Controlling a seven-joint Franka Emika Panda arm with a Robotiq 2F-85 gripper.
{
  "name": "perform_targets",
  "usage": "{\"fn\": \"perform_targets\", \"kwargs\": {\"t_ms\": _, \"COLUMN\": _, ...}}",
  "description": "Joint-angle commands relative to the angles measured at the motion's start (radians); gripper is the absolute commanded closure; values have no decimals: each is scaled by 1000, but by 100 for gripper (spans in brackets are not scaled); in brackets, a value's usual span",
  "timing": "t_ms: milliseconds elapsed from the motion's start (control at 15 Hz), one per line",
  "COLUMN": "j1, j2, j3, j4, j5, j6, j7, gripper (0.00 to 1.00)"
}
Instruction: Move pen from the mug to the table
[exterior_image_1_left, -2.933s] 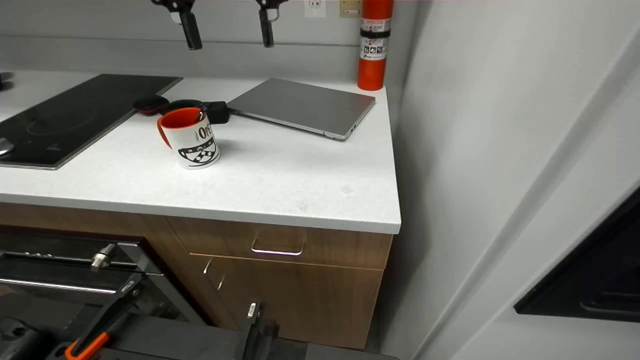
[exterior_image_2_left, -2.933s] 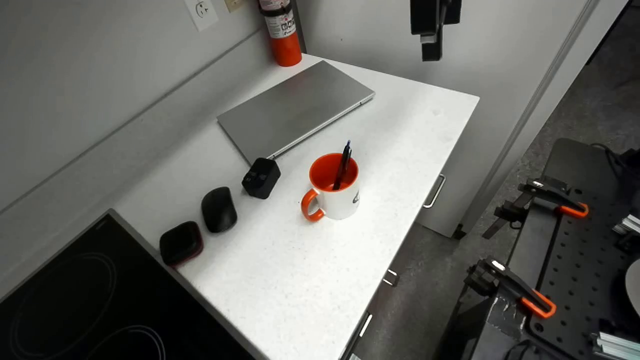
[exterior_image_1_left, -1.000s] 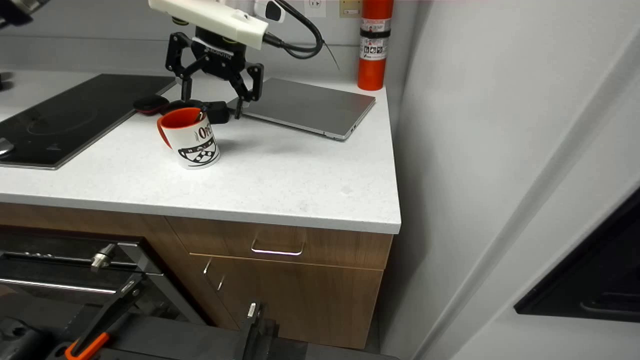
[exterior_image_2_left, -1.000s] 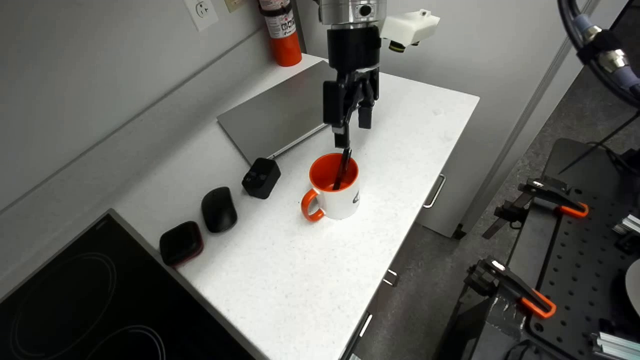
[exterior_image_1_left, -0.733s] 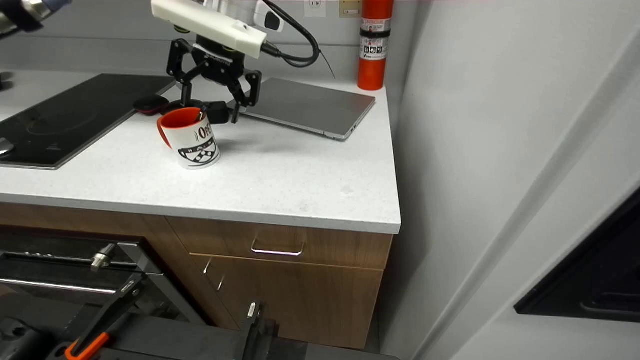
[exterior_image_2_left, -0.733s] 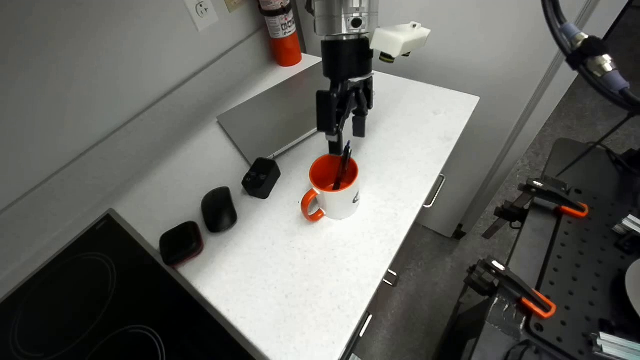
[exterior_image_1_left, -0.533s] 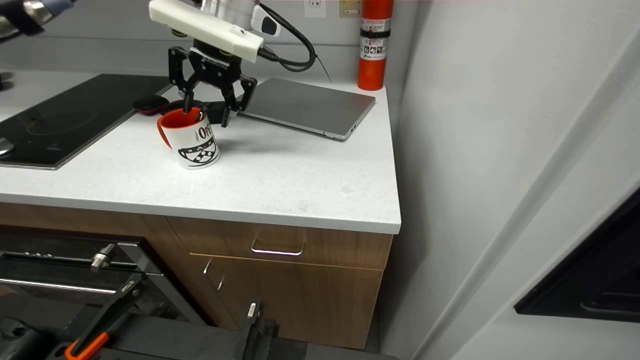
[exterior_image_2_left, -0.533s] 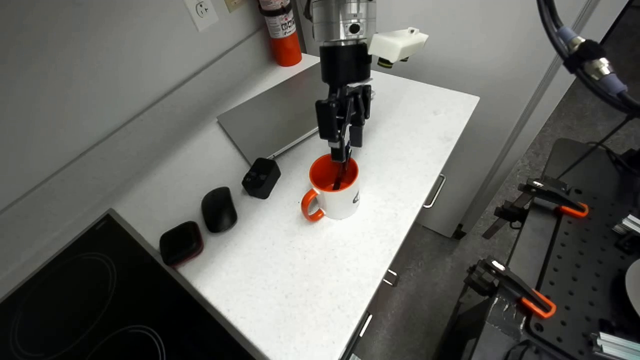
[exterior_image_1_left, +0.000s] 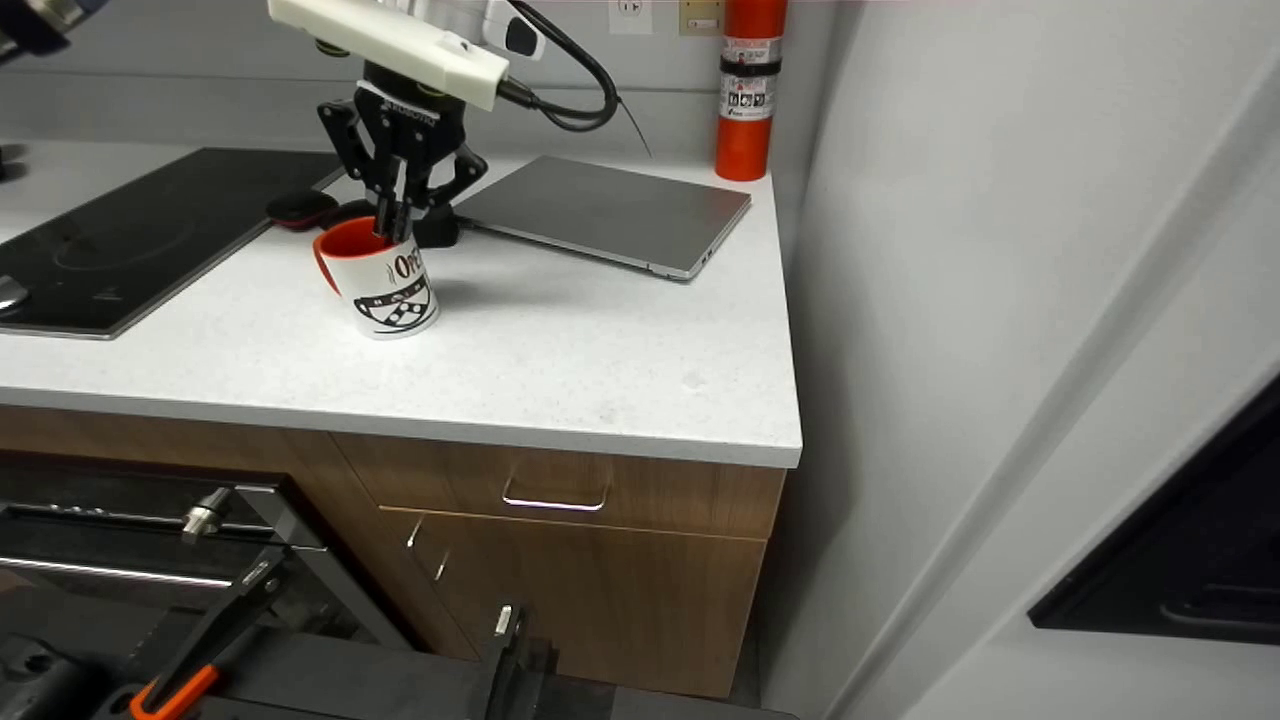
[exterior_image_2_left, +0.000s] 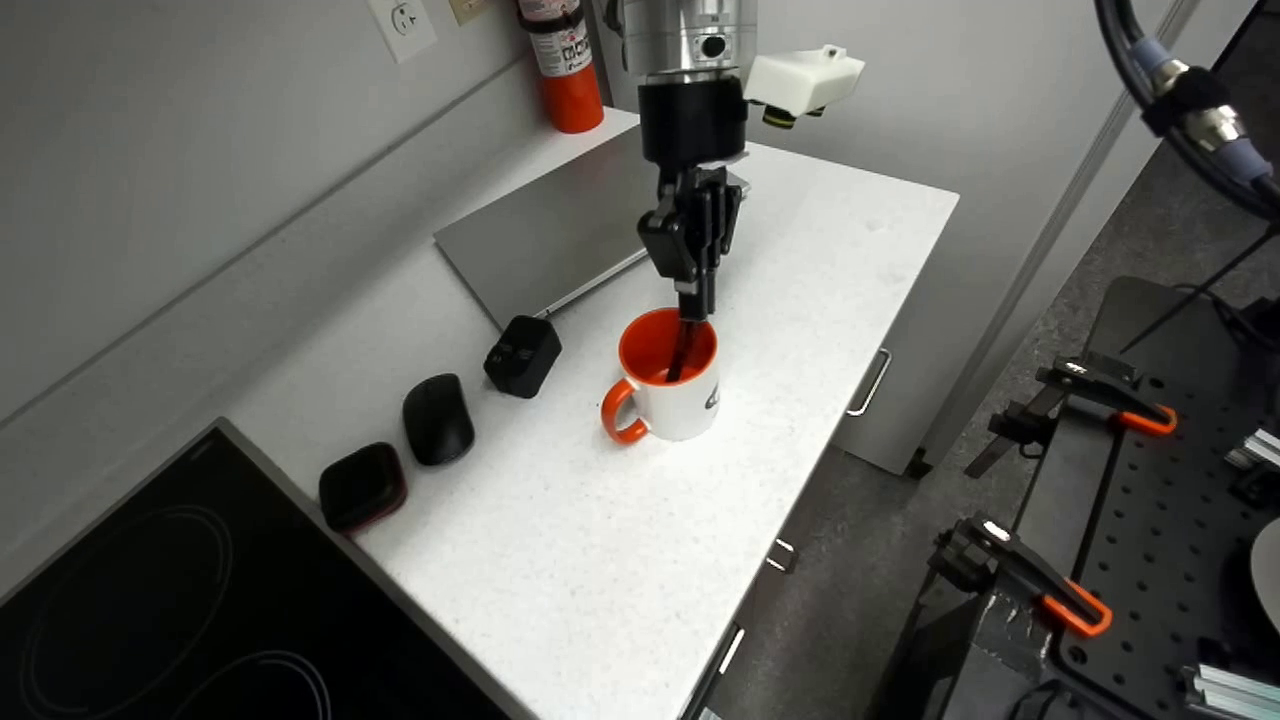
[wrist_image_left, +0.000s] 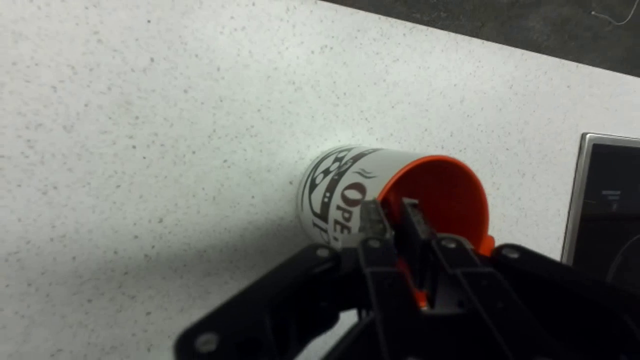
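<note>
The white mug (exterior_image_1_left: 385, 285) with its red rim and handle stands upright on the table (exterior_image_1_left: 600, 350). Inside it leans the slim dark pen (exterior_image_2_left: 681, 355), whose lower part shows below my fingertips in an exterior view; its upper end is hidden by the gripper. My gripper (exterior_image_2_left: 698, 312) points down over the mug's mouth, its fingers drawn close together around the pen. In the wrist view the gripper (wrist_image_left: 390, 204) has one finger over the mug's inside and the other over its printed side. Whether the rim is pinched too, I cannot tell.
A grey laptop (exterior_image_1_left: 610, 215) lies behind the mug, by a red fire extinguisher (exterior_image_1_left: 748, 100). Near the mug sit a black cube (exterior_image_2_left: 523, 355), a black mouse (exterior_image_2_left: 438, 420) and a dark flat case (exterior_image_2_left: 362, 487). A black cooktop (exterior_image_2_left: 200, 600) borders the table.
From high above the counter, my gripper has come down to the mug's mouth. Its fingers stood wide apart a second ago and have now closed around the pen. The mug has barely shifted.
</note>
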Motion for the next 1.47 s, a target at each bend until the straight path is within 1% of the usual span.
{"fn": "perform_targets", "kwargs": {"t_ms": 0, "j1": -8, "j2": -72, "j3": 6, "j4": -40, "j5": 10, "j6": -24, "j7": -5, "gripper": 97}}
{"fn": "perform_targets", "kwargs": {"t_ms": 267, "j1": -6, "j2": -159, "j3": -6, "j4": -94, "j5": 11, "j6": 1, "j7": -12, "gripper": 97}}
{"fn": "perform_targets", "kwargs": {"t_ms": 600, "j1": -4, "j2": -351, "j3": -43, "j4": -241, "j5": 37, "j6": 74, "j7": -40, "gripper": 97}}
{"fn": "perform_targets", "kwargs": {"t_ms": 867, "j1": 10, "j2": -556, "j3": -109, "j4": -409, "j5": 92, "j6": 194, "j7": -96, "gripper": 97}}
{"fn": "perform_targets", "kwargs": {"t_ms": 1000, "j1": 18, "j2": -615, "j3": -145, "j4": -473, "j5": 114, "j6": 281, "j7": -94, "gripper": 97}}
{"fn": "perform_targets", "kwargs": {"t_ms": 1067, "j1": 20, "j2": -628, "j3": -160, "j4": -492, "j5": 111, "j6": 320, "j7": -80, "gripper": 97}}
{"fn": "perform_targets", "kwargs": {"t_ms": 1200, "j1": 30, "j2": -586, "j3": -175, "j4": -508, "j5": 92, "j6": 423, "j7": -43, "gripper": 97}}
{"fn": "perform_targets", "kwargs": {"t_ms": 1267, "j1": 40, "j2": -521, "j3": -170, "j4": -503, "j5": 90, "j6": 511, "j7": -16, "gripper": 97}}
{"fn": "perform_targets", "kwargs": {"t_ms": 1400, "j1": 67, "j2": -418, "j3": -165, "j4": -492, "j5": 90, "j6": 641, "j7": 25, "gripper": 97}}
